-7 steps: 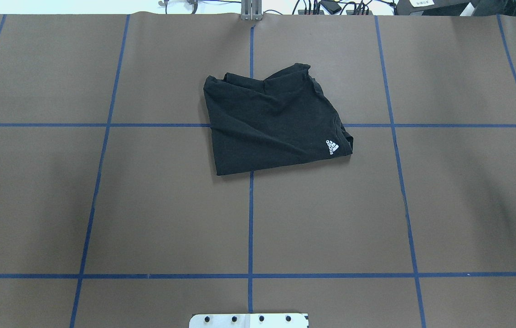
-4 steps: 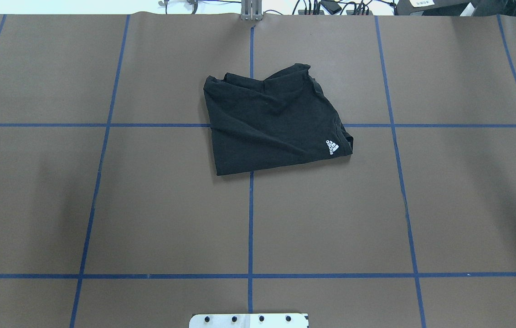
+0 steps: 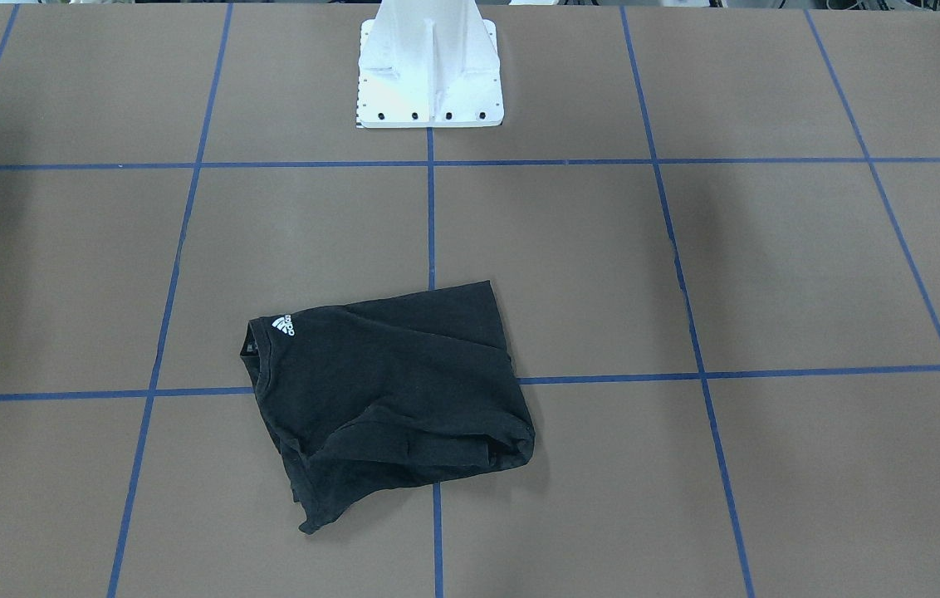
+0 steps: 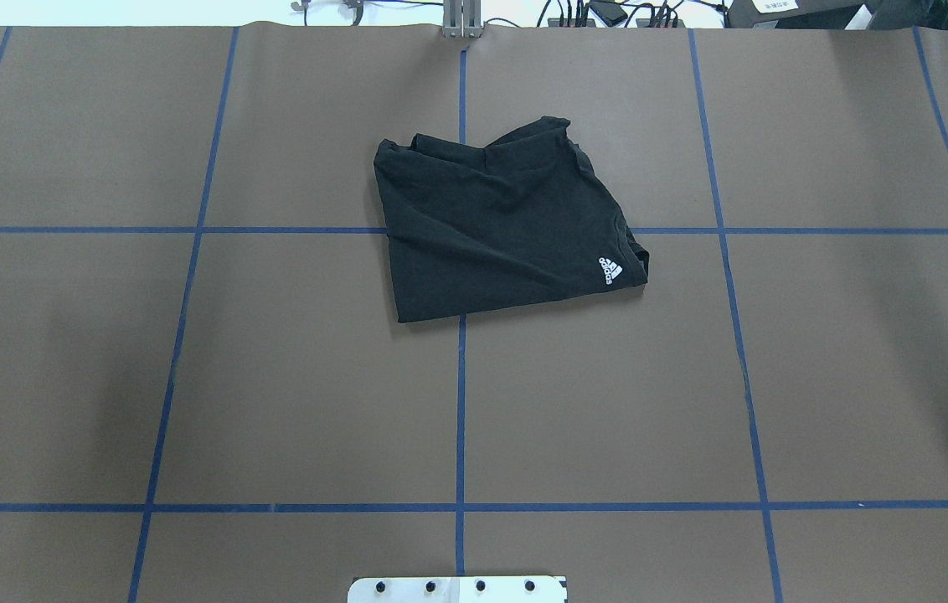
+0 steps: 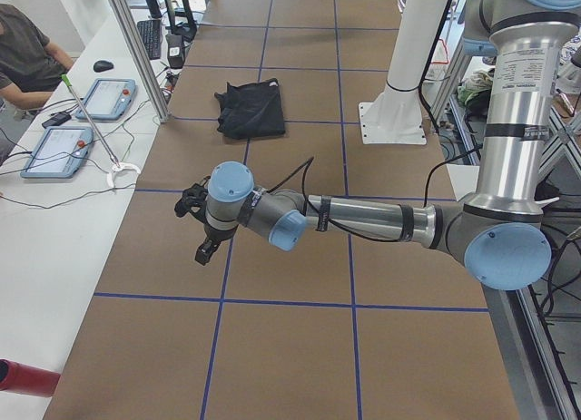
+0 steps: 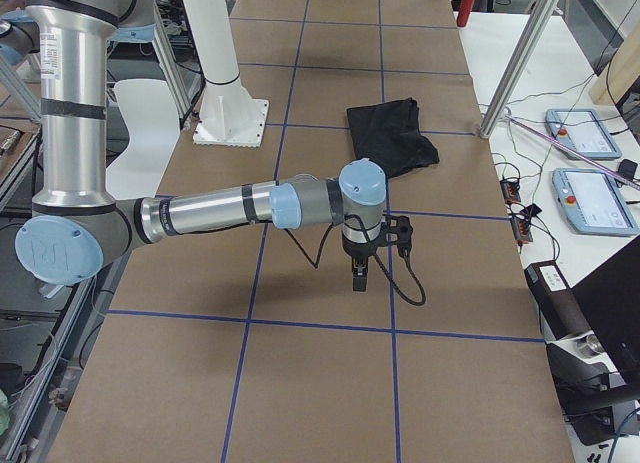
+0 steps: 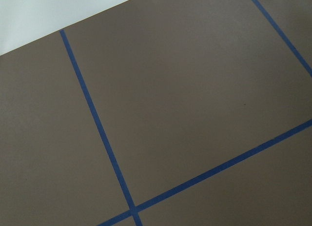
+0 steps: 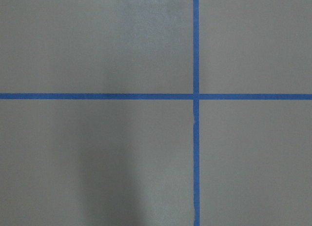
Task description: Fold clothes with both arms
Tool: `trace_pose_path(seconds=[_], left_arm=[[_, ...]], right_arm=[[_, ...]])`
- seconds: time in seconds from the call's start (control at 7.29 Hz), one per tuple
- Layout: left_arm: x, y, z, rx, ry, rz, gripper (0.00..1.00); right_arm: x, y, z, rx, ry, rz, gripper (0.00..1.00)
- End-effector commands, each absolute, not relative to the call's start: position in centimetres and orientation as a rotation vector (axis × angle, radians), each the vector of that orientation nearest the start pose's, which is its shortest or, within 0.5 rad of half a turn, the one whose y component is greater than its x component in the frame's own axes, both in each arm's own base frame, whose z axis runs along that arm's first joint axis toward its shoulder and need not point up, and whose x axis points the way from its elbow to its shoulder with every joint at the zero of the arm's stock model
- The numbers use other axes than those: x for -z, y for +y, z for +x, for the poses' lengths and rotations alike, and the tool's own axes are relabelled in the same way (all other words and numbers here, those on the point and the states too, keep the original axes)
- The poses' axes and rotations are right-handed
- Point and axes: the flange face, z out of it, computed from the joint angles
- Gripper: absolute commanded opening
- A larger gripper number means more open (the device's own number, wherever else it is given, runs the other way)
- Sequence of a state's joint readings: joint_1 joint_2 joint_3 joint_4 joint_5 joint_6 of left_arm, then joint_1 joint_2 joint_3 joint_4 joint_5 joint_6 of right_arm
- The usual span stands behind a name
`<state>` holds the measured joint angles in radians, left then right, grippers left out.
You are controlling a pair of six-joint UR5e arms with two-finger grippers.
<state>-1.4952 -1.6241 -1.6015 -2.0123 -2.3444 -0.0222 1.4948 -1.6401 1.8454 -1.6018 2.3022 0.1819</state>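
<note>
The T-shirt (image 4: 491, 226) is plain black with a small white logo (image 4: 610, 270). The table (image 4: 315, 377) is brown, gridded with blue lines (image 4: 460, 402). The mounting base (image 3: 428, 75) is white. The left arm (image 5: 372, 219) and right arm (image 6: 200, 211) are silver-grey with light-blue joint caps (image 5: 231, 180). The left pincer (image 5: 203, 249) and right pincer (image 6: 358, 279) are black.

Brown table (image 4: 273, 377) with blue grid lines (image 4: 460, 402)

light: bright, even, from above | shadows: soft faint blotches at both table (image 4: 105, 377) ends | focus: sharp everywhere | shirt (image 4: 499, 226): near-black, folds barely readable
</note>
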Motion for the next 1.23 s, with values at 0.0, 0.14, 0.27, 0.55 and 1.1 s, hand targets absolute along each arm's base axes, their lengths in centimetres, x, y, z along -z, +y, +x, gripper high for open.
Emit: trace_pose_path(seconds=[0.0, 0.14, 0.27, 0.55, 1.1], left_arm=[[-55.9, -52.5, -2.4, -0.166, 0.804, 0.431, 0.99], [-57.3, -51.4, -2.5, -0.157, 0.807, 0.409, 0.99], [-57.2, -51.3, -2.5, -0.157, 0.810, 0.405, 0.99], [-57.6, -50.7, -2.0, -0.170, 0.884, 0.376, 0.99], [-56.1, -50.7, -2.1, -0.185, 0.878, 0.412, 0.99]], right_arm=[[-56.2, -46.9, 3.2, -0.038, -0.745, 0.074, 1.00], [-56.4, -47.0, 3.2, -0.036, -0.745, 0.075, 1.00], [-56.7, -46.9, 3.2, -0.033, -0.744, 0.071, 1.00], [-56.6, -46.9, 3.0, -0.031, -0.768, 0.063, 1.00], [-55.6, -45.9, 3.0, -0.019, -0.777, 0.090, 1.00]])
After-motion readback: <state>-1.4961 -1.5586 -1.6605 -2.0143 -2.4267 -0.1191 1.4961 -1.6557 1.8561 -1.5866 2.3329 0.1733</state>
